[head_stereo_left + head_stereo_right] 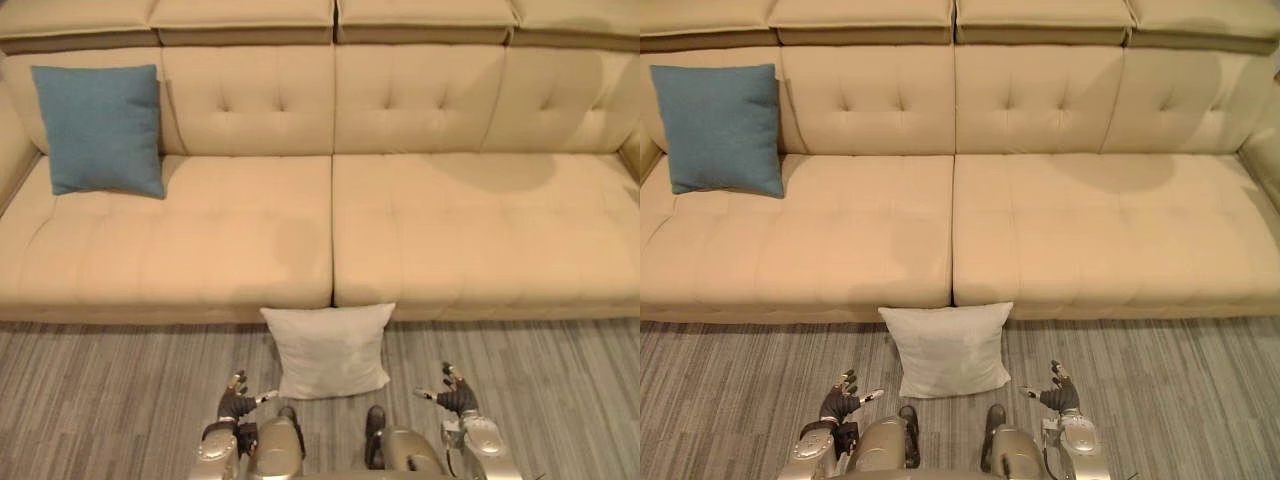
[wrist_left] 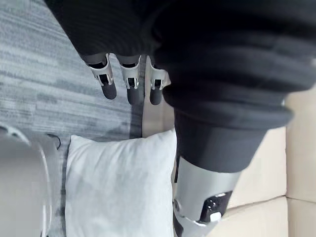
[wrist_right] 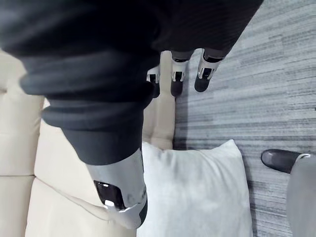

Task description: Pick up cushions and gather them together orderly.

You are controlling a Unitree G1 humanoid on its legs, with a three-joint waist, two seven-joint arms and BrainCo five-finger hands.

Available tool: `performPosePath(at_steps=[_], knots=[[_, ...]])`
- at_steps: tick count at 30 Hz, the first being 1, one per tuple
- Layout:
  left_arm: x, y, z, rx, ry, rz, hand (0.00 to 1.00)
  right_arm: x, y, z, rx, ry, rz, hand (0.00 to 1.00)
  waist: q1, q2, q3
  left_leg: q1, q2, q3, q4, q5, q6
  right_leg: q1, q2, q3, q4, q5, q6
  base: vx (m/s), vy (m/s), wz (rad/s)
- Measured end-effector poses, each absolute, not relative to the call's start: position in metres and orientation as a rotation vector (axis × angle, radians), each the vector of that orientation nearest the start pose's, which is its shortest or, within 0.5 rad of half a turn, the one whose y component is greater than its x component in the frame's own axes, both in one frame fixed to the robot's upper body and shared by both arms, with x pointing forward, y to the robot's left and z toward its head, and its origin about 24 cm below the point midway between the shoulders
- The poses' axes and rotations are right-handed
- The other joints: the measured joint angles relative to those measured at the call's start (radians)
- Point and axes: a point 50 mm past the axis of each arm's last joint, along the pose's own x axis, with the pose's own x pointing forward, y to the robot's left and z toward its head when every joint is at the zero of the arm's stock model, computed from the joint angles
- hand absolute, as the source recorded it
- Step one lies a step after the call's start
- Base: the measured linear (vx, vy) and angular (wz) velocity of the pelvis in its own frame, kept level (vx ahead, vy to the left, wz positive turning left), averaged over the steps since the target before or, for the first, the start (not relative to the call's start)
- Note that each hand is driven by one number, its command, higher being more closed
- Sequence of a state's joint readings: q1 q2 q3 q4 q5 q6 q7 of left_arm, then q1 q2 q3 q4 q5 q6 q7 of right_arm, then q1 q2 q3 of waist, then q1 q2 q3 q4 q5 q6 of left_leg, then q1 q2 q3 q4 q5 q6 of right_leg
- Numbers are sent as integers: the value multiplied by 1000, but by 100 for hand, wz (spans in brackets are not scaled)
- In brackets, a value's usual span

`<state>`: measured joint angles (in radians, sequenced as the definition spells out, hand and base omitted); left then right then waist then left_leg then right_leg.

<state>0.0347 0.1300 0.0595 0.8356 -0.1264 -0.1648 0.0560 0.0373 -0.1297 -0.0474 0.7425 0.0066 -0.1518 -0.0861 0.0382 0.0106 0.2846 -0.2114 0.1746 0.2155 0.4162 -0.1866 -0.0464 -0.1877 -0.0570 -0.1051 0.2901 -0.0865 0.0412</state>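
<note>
White cushion (image 1: 330, 350) stands on the floor (image 1: 100, 400) against the sofa (image 1: 450, 220). The blue cushion (image 1: 98, 128) leans on the sofa's left backrest. The left hand (image 1: 237, 402) and right hand (image 1: 455, 396) hover with fingers (image 2: 109, 88) relaxed, holding nothing, beside the white cushion.

Sofa (image 1: 430, 220): beige, leather-like, smooth w/ soft sheen. Blue cushion (image 1: 100, 128): woven cloth, matt, a bit rough. White cushion (image 1: 330, 350): fine cloth, matt, slightly creased. Floor (image 1: 100, 400): grey, streaked, matt. Left hand (image 1: 240, 403) & right hand (image 1: 457, 397): silver parts glossy, dark ribbed covers matt
</note>
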Motion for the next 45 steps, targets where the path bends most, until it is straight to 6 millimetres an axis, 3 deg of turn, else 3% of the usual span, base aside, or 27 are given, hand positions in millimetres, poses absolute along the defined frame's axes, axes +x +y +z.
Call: performPosePath(at_steps=[5, 8, 11, 13, 15, 18, 21, 22, 25, 28, 29, 31, 33, 39, 45], knots=[[235, 223, -74, -41, 467, 289, 0, 248, -195, -62, -147, 414, -162, 0, 5, -9, 120, -249, 36, -3, 253, -89, 28, -266, -17, 25, 268, -78, 7, -159, 82, -12], [263, 221, -52, -91, 363, 300, 0, 275, -189, -40, -142, 327, -142, 0, 4, -9, 163, -383, 48, -14, 346, -119, 31, -400, -20, 30, 354, -99, 10, -179, 20, -7], [300, 229, -14, -208, 216, 368, 0, 315, -180, 0, -143, 191, -147, 0, 5, -22, 215, -608, 73, -24, 466, -129, 47, -624, -16, 36, 464, -103, 3, -198, -1, -16], [330, 239, 29, -295, 67, 414, 0, 348, -178, 46, -140, 54, -158, 0, 5, -28, 258, -812, 95, -33, 566, -137, 61, -826, -13, 40, 553, -103, 2, -125, -20, -21], [346, 243, 57, -355, -24, 431, 0, 368, -181, 81, -130, -40, -193, 0, 4, -27, 269, -959, 106, -47, 639, -138, 76, -969, -13, 41, 623, -98, 3, -62, -29, -15], [362, 243, 89, -437, -120, 435, 0, 385, -191, 123, -73, -139, -273, 0, 6, -27, 271, -1119, 124, -64, 758, -150, 92, -1126, -16, 46, 744, -116, -4, -36, -23, -7], [374, 238, 120, -480, -207, 402, 0, 395, -197, 159, -43, -229, -314, 0, 5, -27, 271, -1200, 120, -77, 811, -156, 100, -1207, -28, 46, 808, -130, 3, -94, -29, 10], [379, 233, 141, -464, -273, 364, 0, 399, -198, 183, -21, -289, -333, 0, 6, -27, 271, -1242, 120, -78, 826, -163, 96, -1251, -34, 45, 832, -138, 6, -136, -40, 10], [388, 219, 180, -442, -376, 297, 0, 404, -189, 221, 13, -385, -326, 0, 5, -27, 271, -1311, 121, -77, 825, -155, 82, -1322, -47, 38, 836, -131, -2, -141, -25, 4], [394, 198, 203, -412, -417, 224, 0, 407, -171, 241, 43, -432, -284, 0, 5, -24, 272, -1337, 123, -78, 802, -144, 68, -1339, -57, 18, 803, -107, -10, -80, 12, 1], [395, 186, 210, -398, -434, 187, 100, 407, -157, 246, 47, -448, -258, 100, 3, -24, 273, -1338, 122, -77, 802, -136, 62, -1339, -59, 17, 805, -103, -8, -57, 24, 4], [397, 169, 222, -400, -454, 152, 100, 404, -135, 258, 60, -494, -211, 100, 3, -24, 273, -1337, 122, -76, 802, -128, 74, -1340, -60, 17, 807, -96, -18, -23, 38, -2], [397, 168, 225, -410, -453, 176, 100, 403, -121, 260, 85, -500, -193, 100, 2, -24, 273, -1336, 122, -74, 802, -126, 78, -1340, -60, 18, 812, -98, -18, -3, 38, 1], [393, 181, 224, -389, -451, 243, 100, 398, -115, 259, 102, -519, -171, 100, -3, -24, 272, -1315, 120, -61, 801, -125, 76, -1340, -64, 30, 828, -105, -18, -21, 27, 3], [376, 187, 230, -342, -543, 253, 100, 381, -108, 239, 49, -552, -85, 100, -4, -24, 270, -1241, 124, -69, 758, -104, 67, -1265, -54, 16, 793, -98, -32, -65, 9, 1]])
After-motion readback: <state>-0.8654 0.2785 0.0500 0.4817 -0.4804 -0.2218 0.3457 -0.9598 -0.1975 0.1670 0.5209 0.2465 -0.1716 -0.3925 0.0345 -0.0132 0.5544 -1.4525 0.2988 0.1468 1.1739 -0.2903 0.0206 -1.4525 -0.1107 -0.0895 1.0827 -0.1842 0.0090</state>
